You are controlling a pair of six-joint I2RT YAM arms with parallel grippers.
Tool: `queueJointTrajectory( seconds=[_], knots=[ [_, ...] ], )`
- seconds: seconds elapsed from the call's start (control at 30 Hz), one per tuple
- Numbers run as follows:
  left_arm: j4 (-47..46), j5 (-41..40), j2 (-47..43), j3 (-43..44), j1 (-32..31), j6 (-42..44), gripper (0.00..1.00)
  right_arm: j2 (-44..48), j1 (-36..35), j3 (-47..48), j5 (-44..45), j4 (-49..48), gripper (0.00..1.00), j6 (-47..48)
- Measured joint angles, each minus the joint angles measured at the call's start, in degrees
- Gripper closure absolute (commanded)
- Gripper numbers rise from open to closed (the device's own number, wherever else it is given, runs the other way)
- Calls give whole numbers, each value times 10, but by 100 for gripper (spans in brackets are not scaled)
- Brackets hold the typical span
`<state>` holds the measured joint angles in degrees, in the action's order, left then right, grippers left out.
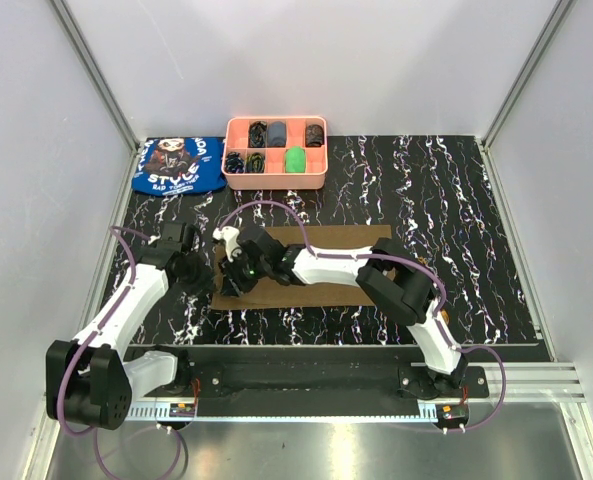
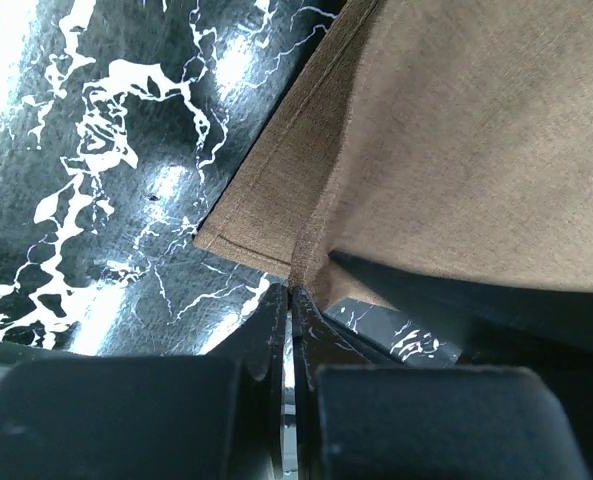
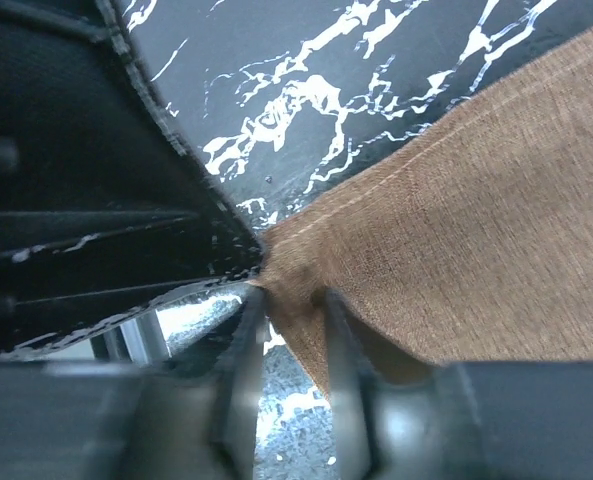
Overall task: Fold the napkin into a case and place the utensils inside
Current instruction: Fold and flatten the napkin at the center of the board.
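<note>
Both at the napkin (image 1: 321,292): left hand (image 2: 291,295) pinches its edge, right hand (image 3: 286,300) straddles it, grip unclear; pink tray (image 1: 274,182) beyond.

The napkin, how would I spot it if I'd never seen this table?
Find the black marbled table and look at its middle, under the two white arms. The napkin is the wide cloth there, plain olive-brown, unlike the blue lettered cloth beside the pink tray at the back.

The only readable lettering stands on the blue cloth (image 1: 179,165), which lies on the bench (image 1: 456,220) beyond the left jaws. White capitals spell "STYLE". The smaller white lines above and beneath it are too small to make out.
</note>
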<state>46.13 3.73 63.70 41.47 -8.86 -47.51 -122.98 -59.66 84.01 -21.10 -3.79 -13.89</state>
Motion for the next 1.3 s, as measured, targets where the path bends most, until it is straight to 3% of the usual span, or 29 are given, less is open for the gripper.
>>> queueJointTrajectory(
  seconds=[0.07,0.1,0.13,0.23,0.27,0.37,0.43,0.57,0.7,0.8,1.03,1.3],
  knots=[
    [-2,0,0,0,0,0,100,0,-3,0,0,-1,84,0],
    [-2,0,0,0,1,-1,100,0,-3,0,-1,-1,95,1],
    [-2,0,0,0,1,-1,100,0,-3,0,-3,-2,99,0],
    [-4,0,0,0,4,-1,99,0,-3,0,-9,-7,100,-3],
    [-4,0,0,0,7,-1,84,0,-3,0,-9,-8,100,-3],
    [-3,1,-2,1,17,3,55,0,-3,0,-6,-11,100,-4],
    [0,-2,-13,1,31,3,53,0,-3,0,-4,-11,100,-4],
    [2,-9,-55,1,70,0,58,0,-1,-1,1,-11,100,-8],
    [-12,-7,-58,1,101,-4,80,1,2,-12,7,-11,100,-16],
    [-41,6,0,2,119,-5,88,5,6,-25,7,-10,100,-20],
    [-91,36,144,45,126,-1,95,23,18,-30,0,-9,100,-24],
    [-119,43,163,85,133,7,94,1,21,2,-71,2,100,-41]
  ],
)
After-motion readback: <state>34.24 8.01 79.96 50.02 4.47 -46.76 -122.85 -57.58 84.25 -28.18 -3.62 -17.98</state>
